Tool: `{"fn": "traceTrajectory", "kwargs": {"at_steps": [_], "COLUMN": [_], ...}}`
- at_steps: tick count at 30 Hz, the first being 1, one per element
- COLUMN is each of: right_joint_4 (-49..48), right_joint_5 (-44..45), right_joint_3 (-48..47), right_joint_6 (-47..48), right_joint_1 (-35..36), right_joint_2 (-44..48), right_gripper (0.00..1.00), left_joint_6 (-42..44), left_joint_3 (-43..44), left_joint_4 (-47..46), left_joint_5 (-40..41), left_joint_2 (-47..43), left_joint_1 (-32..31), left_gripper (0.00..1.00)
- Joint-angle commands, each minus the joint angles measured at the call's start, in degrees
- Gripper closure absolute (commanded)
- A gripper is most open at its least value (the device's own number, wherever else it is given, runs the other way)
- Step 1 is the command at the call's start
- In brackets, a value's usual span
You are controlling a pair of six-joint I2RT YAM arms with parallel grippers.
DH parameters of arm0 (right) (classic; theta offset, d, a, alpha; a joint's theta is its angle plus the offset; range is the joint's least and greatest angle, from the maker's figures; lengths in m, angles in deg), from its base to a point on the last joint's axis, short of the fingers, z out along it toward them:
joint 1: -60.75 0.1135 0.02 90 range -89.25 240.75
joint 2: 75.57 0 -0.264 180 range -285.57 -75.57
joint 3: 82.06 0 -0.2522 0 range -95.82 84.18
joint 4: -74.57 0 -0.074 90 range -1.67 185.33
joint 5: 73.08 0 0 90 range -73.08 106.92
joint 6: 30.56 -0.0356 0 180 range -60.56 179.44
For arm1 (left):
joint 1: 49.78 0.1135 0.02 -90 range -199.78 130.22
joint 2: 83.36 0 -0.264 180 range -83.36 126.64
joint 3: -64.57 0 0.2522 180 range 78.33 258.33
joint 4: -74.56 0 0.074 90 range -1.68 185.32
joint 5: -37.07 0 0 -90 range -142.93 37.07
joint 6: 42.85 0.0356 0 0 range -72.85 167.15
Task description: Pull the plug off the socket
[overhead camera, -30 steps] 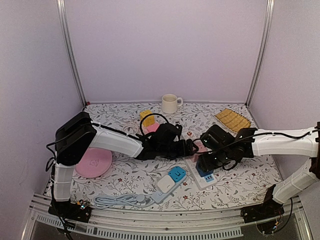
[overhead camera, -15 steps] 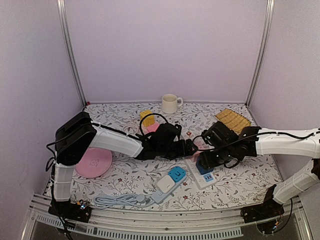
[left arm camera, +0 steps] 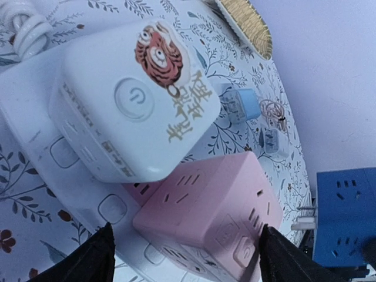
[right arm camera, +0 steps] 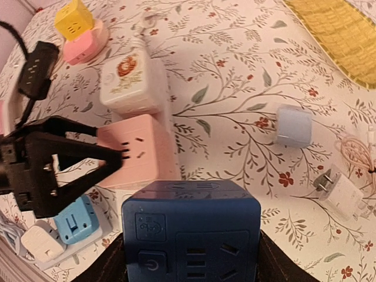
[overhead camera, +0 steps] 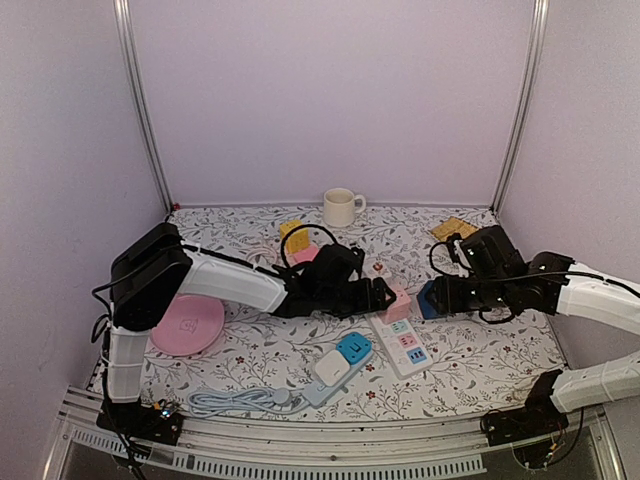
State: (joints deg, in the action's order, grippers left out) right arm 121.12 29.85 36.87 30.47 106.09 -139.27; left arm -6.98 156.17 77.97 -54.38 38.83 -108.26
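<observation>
The plug is a dark blue cube (overhead camera: pixel 432 298) with its prongs bare. My right gripper (overhead camera: pixel 440 297) is shut on it and holds it in the air, to the right of the white socket strip (overhead camera: pixel 404 347). It fills the bottom of the right wrist view as the blue cube (right arm camera: pixel 191 235) between the right gripper's fingers (right arm camera: pixel 191 252). It also shows as the blue cube (left arm camera: pixel 346 211) at the right edge of the left wrist view. My left gripper (left arm camera: pixel 185 232) stands open, astride a pink cube (left arm camera: pixel 211 205) plugged into the strip.
A white cube with a tiger sticker (left arm camera: pixel 135 106) sits on the same strip behind the pink one. A second strip with a light-blue plug (overhead camera: pixel 350 350) lies nearer the front. Two small white adapters (right arm camera: pixel 294 125), a yellow mat (overhead camera: pixel 455 228), a cup (overhead camera: pixel 340 207) and a pink plate (overhead camera: pixel 188 325) stand around.
My right gripper has lifted the blue cube off the white strip and carried it right and back. The strip's sockets now show bare. The left arm has stayed put.
</observation>
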Motion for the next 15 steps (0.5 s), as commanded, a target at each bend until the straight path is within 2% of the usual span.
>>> {"fn": "traceTrajectory", "kwargs": {"at_steps": [1, 11, 13, 15], "right_joint_4": [-4.9, -21.6, -23.8, -25.5], "right_joint_5": [-5.2, -32.1, -35.5, -38.7], "right_joint_3": [6.4, 20.1, 22.3, 24.3], "right_joint_6": [-0.1, -0.6, -1.1, -1.6], "right_joint_1": [-7.7, -25.6, -28.6, -31.4], "right_joint_2": [3.9, 5.6, 5.9, 5.9], "right_gripper": [0.72, 0.69, 0.66, 0.58], "left_joint_6": [3.0, 5.9, 6.1, 6.1], "left_joint_3": [-0.1, 2.3, 1.9, 1.5], "left_joint_4": [11.4, 12.6, 12.7, 12.6], "left_joint_5": [2.3, 2.6, 2.9, 3.1], "left_joint_2": [1.8, -2.4, -3.2, -3.9], "left_joint_1": [0.7, 0.5, 0.5, 0.5], "left_gripper": [0.16, 0.16, 0.16, 0.16]}}
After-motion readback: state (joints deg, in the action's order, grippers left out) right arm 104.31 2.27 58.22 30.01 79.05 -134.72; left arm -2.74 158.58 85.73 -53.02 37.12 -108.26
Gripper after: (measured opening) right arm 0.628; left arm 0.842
